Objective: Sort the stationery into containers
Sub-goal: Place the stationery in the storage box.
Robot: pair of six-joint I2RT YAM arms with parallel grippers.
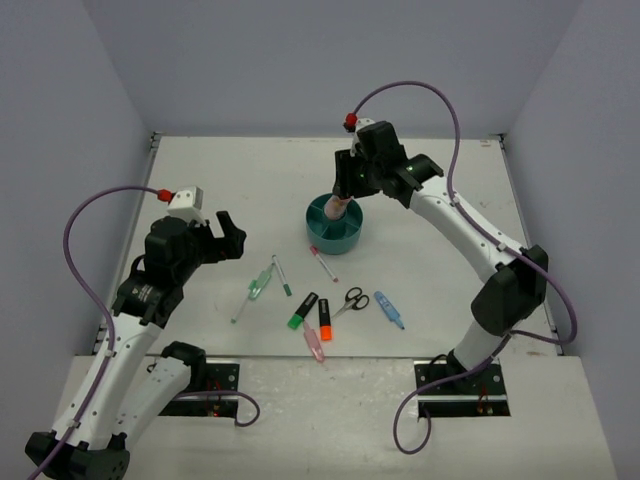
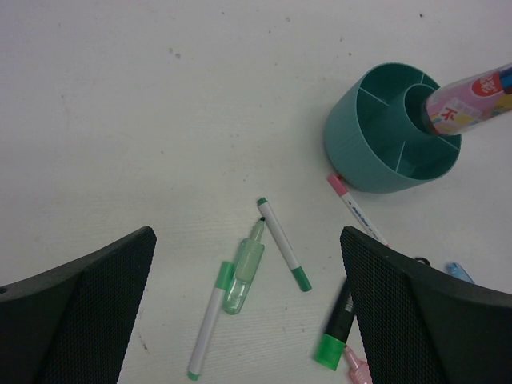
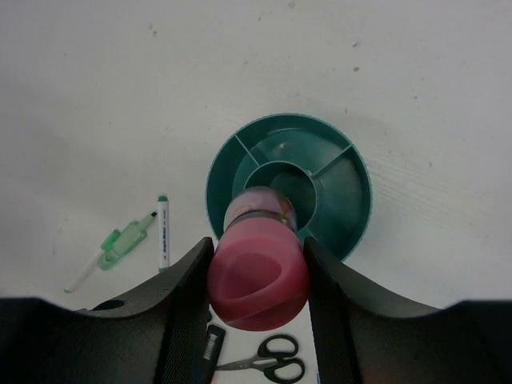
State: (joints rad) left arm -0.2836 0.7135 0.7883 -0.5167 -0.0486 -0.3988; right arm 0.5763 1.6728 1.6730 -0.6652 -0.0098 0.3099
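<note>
The right gripper (image 3: 258,258) is clamping the glue stick (image 3: 258,284), seemingly entering the central well of the organizer (image 3: 358,200); the left gripper (image 2: 246,256) is hanging wide apart.

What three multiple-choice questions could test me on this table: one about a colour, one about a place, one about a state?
1. The round divided plastic organizer is: A red; B teal; C yellow.
2. The small black-handled scissors lie: A on the white table, between the orange highlighter and the blue marker; B inside the organizer; C off the table.
3. The right claw is: A open and empty; B out of sight; C closed on the pink-capped glue stick.
Answers: B, its walls show teal in every view; A, the top view shows them flat between those two; C, its fingers press both sides of the stick.
</note>
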